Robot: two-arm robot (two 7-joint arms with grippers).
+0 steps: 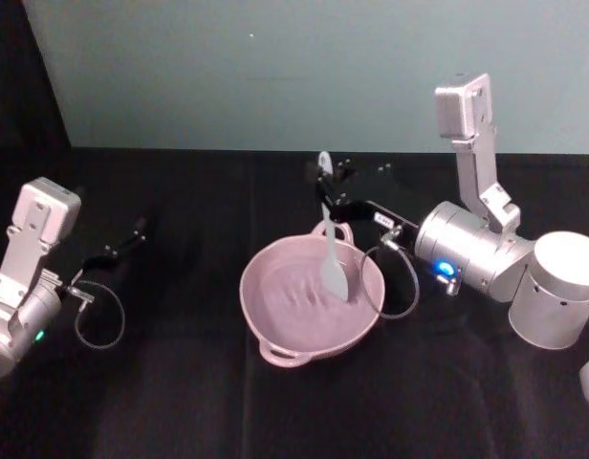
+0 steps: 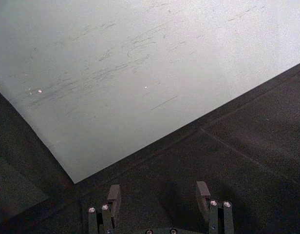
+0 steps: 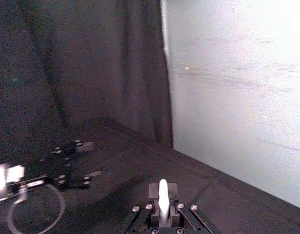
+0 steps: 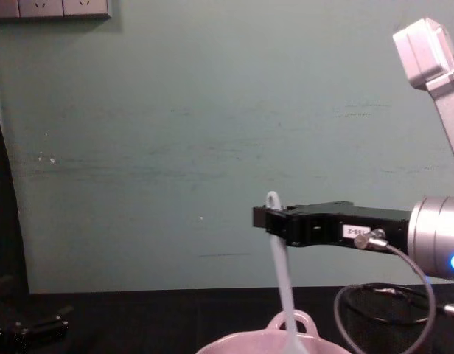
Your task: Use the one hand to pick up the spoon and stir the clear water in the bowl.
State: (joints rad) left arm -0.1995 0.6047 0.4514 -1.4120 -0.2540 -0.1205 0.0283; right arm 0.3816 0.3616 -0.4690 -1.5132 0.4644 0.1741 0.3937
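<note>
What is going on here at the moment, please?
The right claw is shut on the upper handle of the white spoon, holding it nearly upright with its flat head down inside the pink bowl on the black table. The left claw sits open and idle off to the left, holding nothing.

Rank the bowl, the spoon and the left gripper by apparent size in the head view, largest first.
1. bowl: clearly largest.
2. spoon: long but slim, gripped by the right gripper above the bowl.
3. left gripper: looks shorter than the spoon, though its dark outline blends into the black cloth, so this is less sure.
</note>
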